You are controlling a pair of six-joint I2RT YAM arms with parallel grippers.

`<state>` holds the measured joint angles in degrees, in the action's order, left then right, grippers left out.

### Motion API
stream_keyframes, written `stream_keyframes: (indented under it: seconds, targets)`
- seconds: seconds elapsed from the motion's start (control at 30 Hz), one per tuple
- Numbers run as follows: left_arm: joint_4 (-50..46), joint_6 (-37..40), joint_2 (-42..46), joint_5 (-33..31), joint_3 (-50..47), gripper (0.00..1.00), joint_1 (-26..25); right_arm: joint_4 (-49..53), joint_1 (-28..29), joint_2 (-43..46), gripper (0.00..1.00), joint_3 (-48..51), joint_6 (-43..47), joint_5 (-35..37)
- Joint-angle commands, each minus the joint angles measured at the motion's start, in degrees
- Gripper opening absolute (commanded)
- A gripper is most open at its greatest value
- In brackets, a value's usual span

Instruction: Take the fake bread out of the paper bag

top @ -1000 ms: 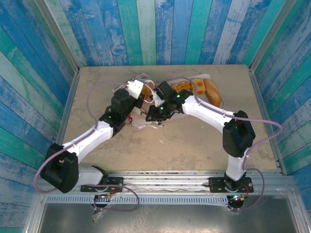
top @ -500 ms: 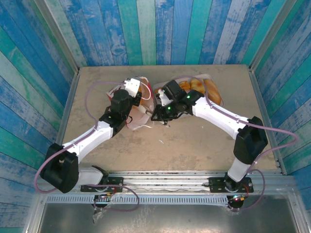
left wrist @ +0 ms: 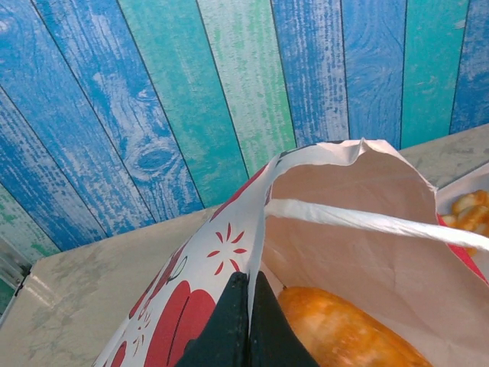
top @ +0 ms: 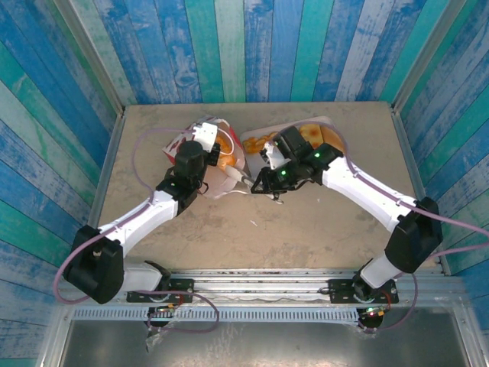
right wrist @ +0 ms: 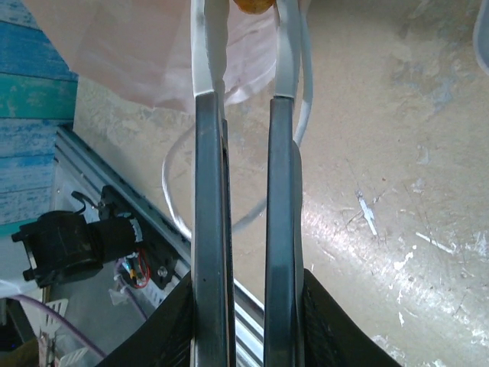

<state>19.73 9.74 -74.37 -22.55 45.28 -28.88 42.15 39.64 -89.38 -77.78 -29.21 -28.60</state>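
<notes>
Golden bread [left wrist: 344, 336] in bag [left wrist: 359, 199], beside left fingers [left wrist: 221, 329]

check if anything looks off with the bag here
The paper bag sits askew and crumpled, its rim pinched by the left gripper. One white handle stretches straight across the opening, above a bread roll still inside, where it could snag.

A paper bag [top: 218, 183] sits toward the back left of the bench [top: 306, 222], with a bread roll [left wrist: 344, 332] inside. Just right of it, a tray [top: 327, 120] carries other breads [top: 330, 139].
</notes>
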Motion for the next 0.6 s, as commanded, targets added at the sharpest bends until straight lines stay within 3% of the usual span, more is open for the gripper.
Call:
stream_keyframes:
  seconds: [0.0,0.57]
  targets:
    - [0.9,-1.5,-2.8,-3.4,2.0,0.00,-0.1,1.9,-0.5,2.6,0.01,1.6,2.4,-3.6]
    - [-1.1,-4.1,-5.7,-5.3,4.5,0.00,0.1,-3.6,-2.9,13.6,0.01,11.3,-0.5,0.7]
